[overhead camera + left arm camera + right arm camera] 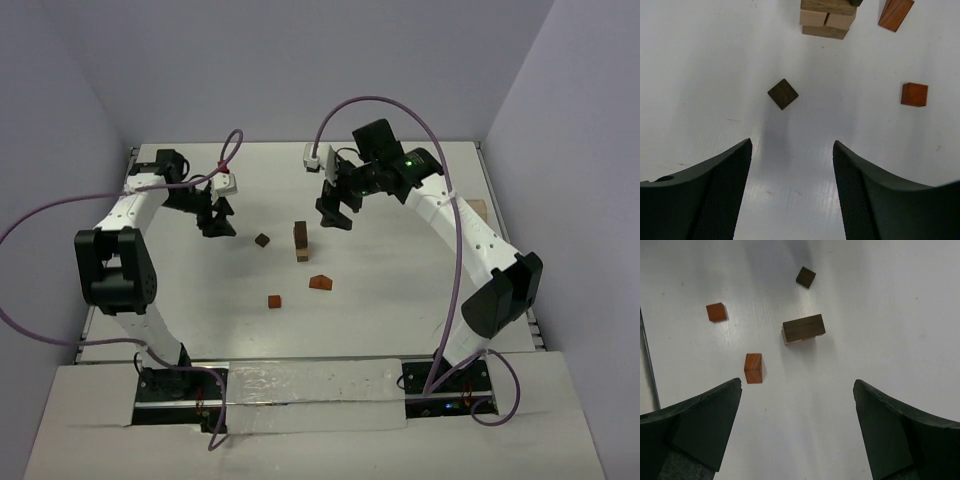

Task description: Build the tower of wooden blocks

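While standing alone at middle of table [420,300], between both arms, looks easy to topple: wood block tower [300,241], narrow, few blocks high, dark slab on top. Re left gripper [217,222]: spread, nothing pinched, aimed at dark cube [783,94] lying just ahead, apart from tower. Re right gripper [335,213]: spread wide, also empty, hovering just beyond and right of tower. Main risks, prob.:
- pinching cube corner-on to pads → twisting or popping out;
- clipping tower w/ right fingers if swung in low, given closeness;
- nudging tower while setting cube on narrow top.

Also orange wedge [320,282] and red cube [274,301] loose nearby, easy to sweep aside.
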Robot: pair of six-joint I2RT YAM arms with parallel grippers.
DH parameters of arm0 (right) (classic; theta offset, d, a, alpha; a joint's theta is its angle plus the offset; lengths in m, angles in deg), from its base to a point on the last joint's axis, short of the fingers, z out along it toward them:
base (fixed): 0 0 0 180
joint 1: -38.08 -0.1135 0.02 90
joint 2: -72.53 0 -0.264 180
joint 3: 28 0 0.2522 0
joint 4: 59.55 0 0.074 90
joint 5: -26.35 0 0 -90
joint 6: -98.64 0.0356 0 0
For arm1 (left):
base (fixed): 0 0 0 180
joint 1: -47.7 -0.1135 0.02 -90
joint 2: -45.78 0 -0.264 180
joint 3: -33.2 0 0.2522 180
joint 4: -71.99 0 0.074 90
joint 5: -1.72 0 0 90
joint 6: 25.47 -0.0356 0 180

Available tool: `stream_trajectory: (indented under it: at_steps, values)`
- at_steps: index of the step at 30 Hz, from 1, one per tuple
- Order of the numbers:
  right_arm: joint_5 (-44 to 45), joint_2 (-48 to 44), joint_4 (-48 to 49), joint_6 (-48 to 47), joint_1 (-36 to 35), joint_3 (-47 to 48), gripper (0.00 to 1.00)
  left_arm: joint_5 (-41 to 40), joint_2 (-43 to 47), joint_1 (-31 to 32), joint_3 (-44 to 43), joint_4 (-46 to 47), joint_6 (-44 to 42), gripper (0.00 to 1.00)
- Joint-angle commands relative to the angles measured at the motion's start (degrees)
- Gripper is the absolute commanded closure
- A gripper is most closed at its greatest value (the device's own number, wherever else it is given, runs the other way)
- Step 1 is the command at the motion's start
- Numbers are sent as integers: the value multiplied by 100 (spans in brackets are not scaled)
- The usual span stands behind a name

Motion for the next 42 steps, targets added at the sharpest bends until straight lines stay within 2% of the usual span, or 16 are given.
stream_trajectory:
  at_steps: [1,11,20,26,42]
  values:
    - [-272,-508,276,372,395,-505,0,246,-415,122,-539,-108,-986,27]
    - [-570,-1025,303,603,1001,-1058,0,-398,-1462,795,-930,123,-1174,27]
    - [-716,-1152,217,517,1173,-1361,0,-1074,-1969,985,-1202,140,-1427,30]
    - [-719,-1143,191,465,1225,-1475,0,-1476,-2043,1152,-1029,389,-1592,30]
    - [-746,-1107,182,404,1269,-1610,0,-1459,-2062,1408,-752,812,-1571,29]
